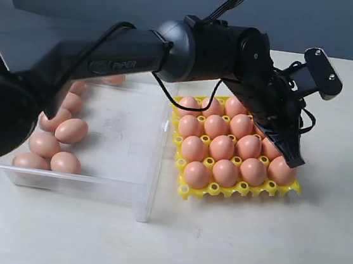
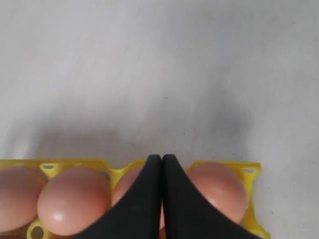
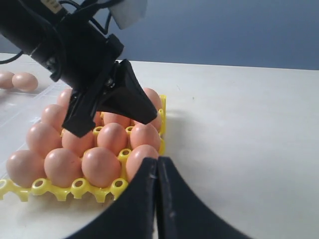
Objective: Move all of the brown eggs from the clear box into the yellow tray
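On the counter (image 1: 245, 254), the yellow tray (image 1: 227, 189) is sitting just beside the clear box (image 1: 124, 139), on the box's right in the exterior view. Brown eggs (image 1: 225, 171) are filling every tray cup that is showing. A few cups along the right side are hiding under the arm, so cannot tell if the tray is full. Roughly eight more eggs are lying loose in the clear box, bunching at its left end, some partly hidden.

Left arm (image 1: 128, 53) is reaching across the box from the left and over the tray, its jaws pointing down at the tray's front right corner. Left jaws are pressing flat against each other, gripping nothing, with tips hanging just over the corner egg. Cannot tell if they are touching it. Left wrist view is showing those tips over the tray's edge row, with counter beyond.

Right jaws are showing only in the right wrist view. They are also pressing together, holding nothing, and staying well above the counter off to the tray's side, facing the eggs and the left arm.
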Tool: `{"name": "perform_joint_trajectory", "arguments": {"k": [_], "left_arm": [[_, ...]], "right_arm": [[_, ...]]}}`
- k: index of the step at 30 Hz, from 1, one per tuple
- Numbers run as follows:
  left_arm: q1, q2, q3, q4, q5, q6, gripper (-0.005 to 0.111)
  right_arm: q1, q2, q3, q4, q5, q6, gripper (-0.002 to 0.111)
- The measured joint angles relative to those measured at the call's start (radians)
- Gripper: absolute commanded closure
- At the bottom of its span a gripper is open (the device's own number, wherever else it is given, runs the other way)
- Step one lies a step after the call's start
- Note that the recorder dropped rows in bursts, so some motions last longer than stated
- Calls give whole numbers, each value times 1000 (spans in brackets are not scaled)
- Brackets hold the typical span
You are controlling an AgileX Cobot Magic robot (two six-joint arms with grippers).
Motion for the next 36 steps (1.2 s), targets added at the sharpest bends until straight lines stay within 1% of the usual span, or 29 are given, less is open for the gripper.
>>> {"name": "perform_joint_trajectory", "arguments": {"k": [5, 10, 21, 30, 32, 36], "left_arm": [[0, 25, 0, -62, -10, 57, 106], [0, 45, 0, -90, 5, 69, 106], [0, 48, 0, -83, 109, 73, 106], [0, 18, 0, -72, 89, 73, 106], [0, 2, 0, -74, 115, 73, 106], [0, -36, 0, -79, 254, 76, 106]], "right_arm": [[0, 0, 0, 0, 0, 0, 107], [0, 0, 0, 0, 0, 0, 107], [0, 0, 0, 0, 0, 0, 107], [0, 0, 0, 0, 0, 0, 107], [0, 0, 0, 0, 0, 0, 107], [0, 0, 0, 0, 0, 0, 107]]}}
